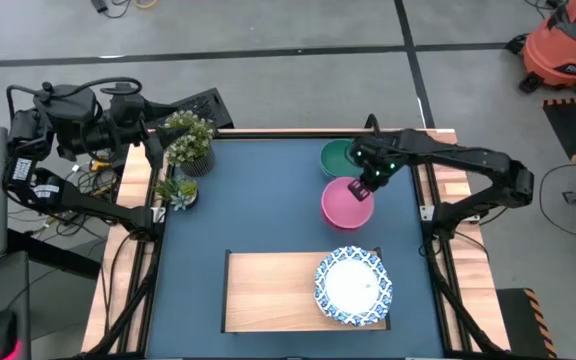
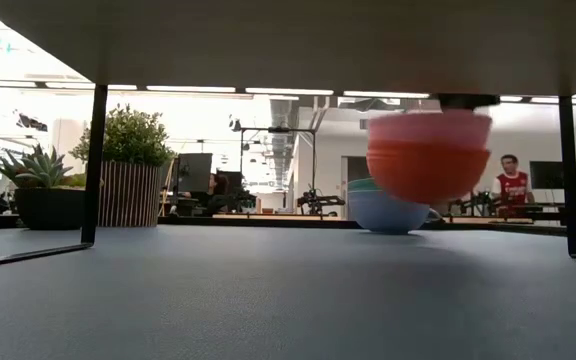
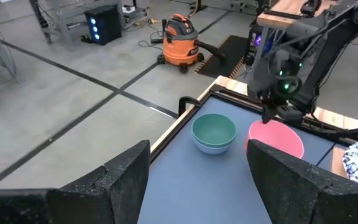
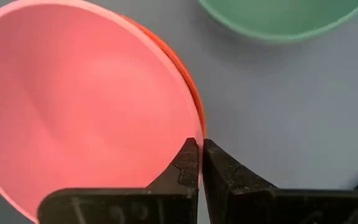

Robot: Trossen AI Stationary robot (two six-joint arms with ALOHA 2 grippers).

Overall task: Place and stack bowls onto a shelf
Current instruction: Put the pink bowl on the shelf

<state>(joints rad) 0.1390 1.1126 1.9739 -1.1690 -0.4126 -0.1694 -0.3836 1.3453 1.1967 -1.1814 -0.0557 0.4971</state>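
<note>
Pinched tight on the rim of the pink bowl, the right gripper's two dark fingers have one tip inside the bowl and the other outside, with only the thin wall between them. In the low view the pink bowl hangs clear of the dark blue table, lifted and slightly tilted, an orange-red bowl nested under it. Just beyond it sits the green bowl, resting on the table near the far right corner; in the left wrist view it appears nested in a second, pale blue bowl underneath.

From above, the right gripper reaches in from the right side, holding the pink bowl between the green bowl and the shelf. That light-wood shelf lies along the near edge of the table, and a blue-patterned white plate lies on its right end.

Farther off, the left gripper waits beyond the table's far left corner, its fingers spread wide and empty. Two potted plants stand at that far left corner. Off the table, an orange shop vacuum sits on the floor, and a person in a red shirt shows in the room behind.
</note>
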